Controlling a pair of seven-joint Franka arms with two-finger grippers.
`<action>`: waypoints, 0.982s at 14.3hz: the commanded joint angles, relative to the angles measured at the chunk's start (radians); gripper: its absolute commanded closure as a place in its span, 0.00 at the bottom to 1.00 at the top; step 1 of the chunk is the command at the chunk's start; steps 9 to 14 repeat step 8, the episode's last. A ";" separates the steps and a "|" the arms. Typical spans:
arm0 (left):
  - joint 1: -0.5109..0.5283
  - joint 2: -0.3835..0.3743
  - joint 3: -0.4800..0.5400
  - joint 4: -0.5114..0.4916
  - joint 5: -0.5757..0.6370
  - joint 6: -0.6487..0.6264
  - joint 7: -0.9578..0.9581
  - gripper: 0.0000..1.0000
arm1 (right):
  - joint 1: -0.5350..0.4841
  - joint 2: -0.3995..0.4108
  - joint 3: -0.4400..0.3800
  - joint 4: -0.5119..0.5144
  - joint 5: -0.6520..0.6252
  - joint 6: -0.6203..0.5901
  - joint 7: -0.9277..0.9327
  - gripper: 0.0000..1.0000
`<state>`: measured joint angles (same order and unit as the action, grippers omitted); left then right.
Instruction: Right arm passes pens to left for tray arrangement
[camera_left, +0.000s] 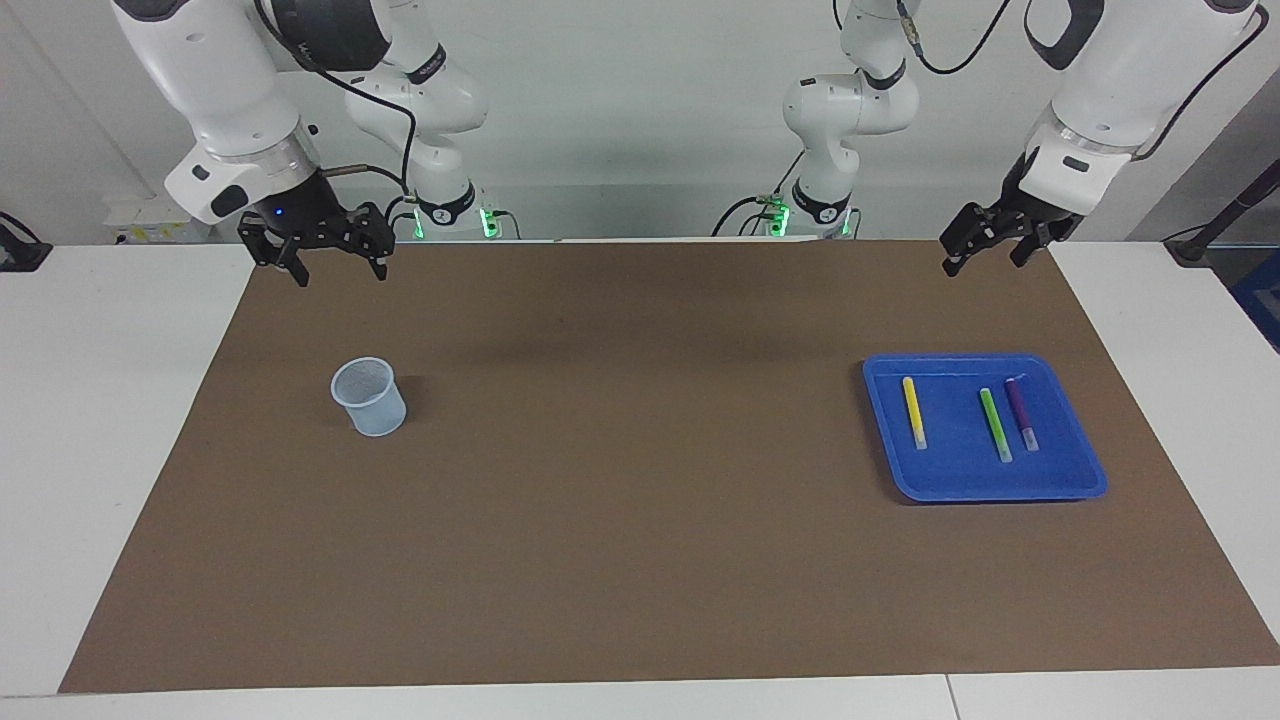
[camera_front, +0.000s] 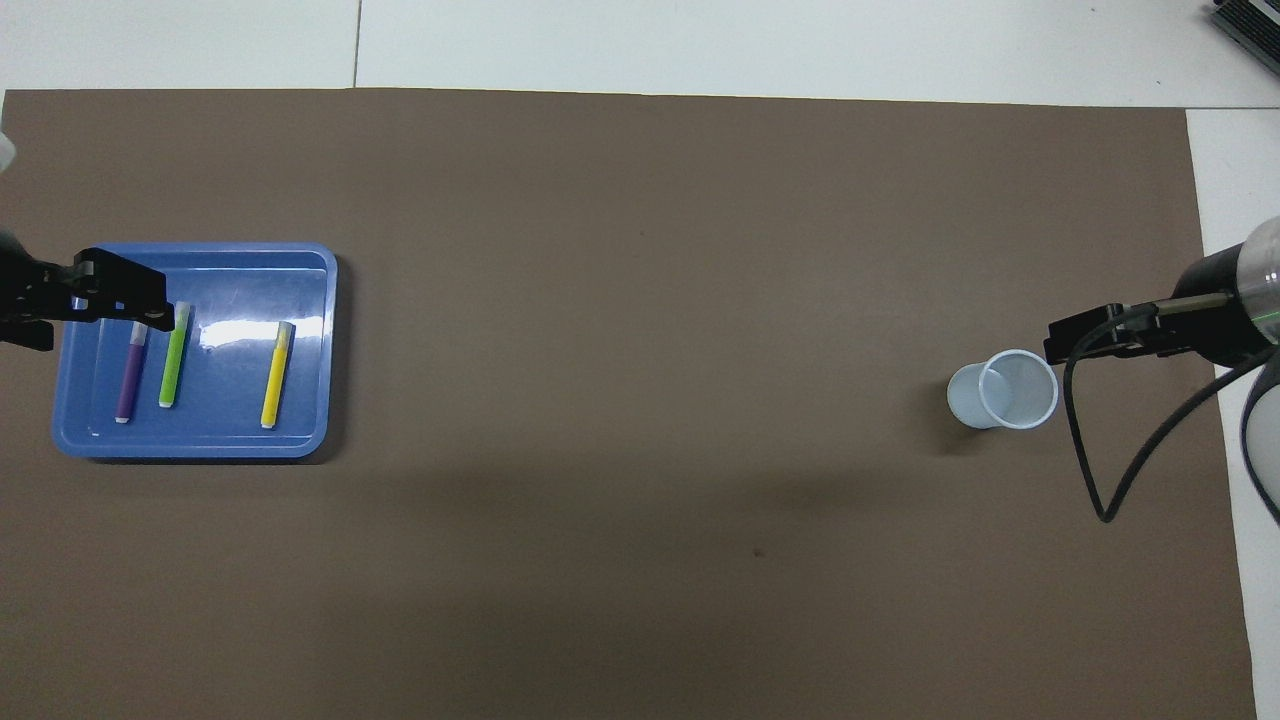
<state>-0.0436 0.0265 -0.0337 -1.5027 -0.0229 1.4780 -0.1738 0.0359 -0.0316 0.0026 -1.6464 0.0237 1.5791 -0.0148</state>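
Three pens lie side by side in the blue tray at the left arm's end of the table: yellow, green and purple. My left gripper hangs open and empty, high over the tray. My right gripper also hangs open and empty in the air over the mat, at the right arm's end, apart from the cup.
A pale translucent cup stands upright on the brown mat toward the right arm's end. A black cable loops down from the right wrist beside the cup.
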 joint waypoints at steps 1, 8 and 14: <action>0.011 -0.011 -0.003 0.006 -0.006 -0.021 0.013 0.00 | -0.007 -0.005 0.002 0.007 0.019 -0.013 0.012 0.00; 0.011 -0.011 -0.003 0.006 -0.002 -0.019 0.013 0.00 | -0.007 -0.005 0.002 0.007 0.019 -0.013 0.012 0.00; 0.011 -0.011 -0.003 0.006 -0.002 -0.019 0.013 0.00 | -0.007 -0.005 0.002 0.007 0.019 -0.013 0.012 0.00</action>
